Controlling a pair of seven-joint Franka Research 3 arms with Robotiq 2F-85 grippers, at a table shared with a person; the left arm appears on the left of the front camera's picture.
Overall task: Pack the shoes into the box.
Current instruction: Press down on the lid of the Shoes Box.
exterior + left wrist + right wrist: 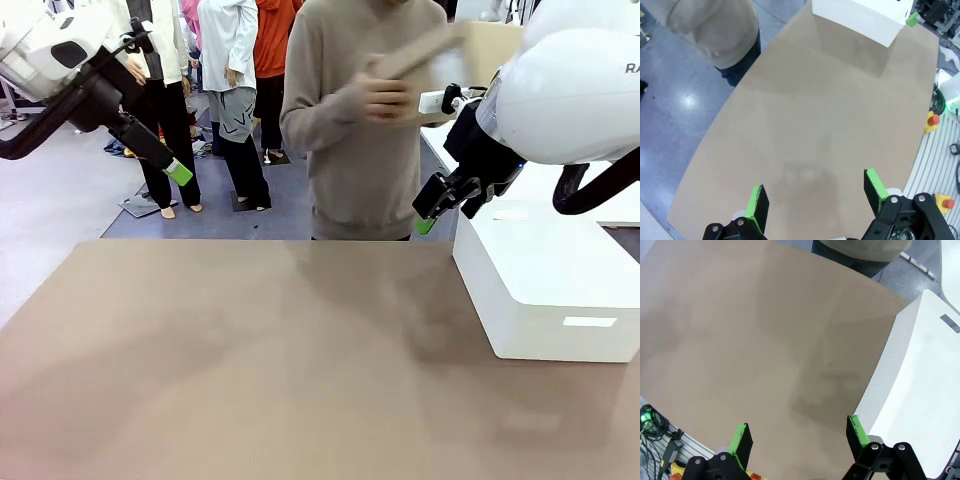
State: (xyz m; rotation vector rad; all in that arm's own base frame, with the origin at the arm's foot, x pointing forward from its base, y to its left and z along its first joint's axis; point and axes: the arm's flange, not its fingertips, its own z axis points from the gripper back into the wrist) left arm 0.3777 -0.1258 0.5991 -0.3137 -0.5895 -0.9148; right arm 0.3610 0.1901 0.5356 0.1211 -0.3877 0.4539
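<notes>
We could read almost no words. On the right arm (pixel 570 95), at the picture's edge, we saw two dark letters, "RA", and the rest was cut off. The white box (pixel 545 290) had a small pale label on its side, but it was too blurry for us to read.

Tan cardboard box (pixel 430 55) up in the air at far side of table, gripped by person's hand (pixel 380 95) at chest height. Motion-blurred, so detail is soft. Box tilted, one end higher toward picture right, flat tan panel facing camera. Well above tabletop, not touching it. Cannot tell whether lid flap is open or closed, nor what is inside.
</notes>
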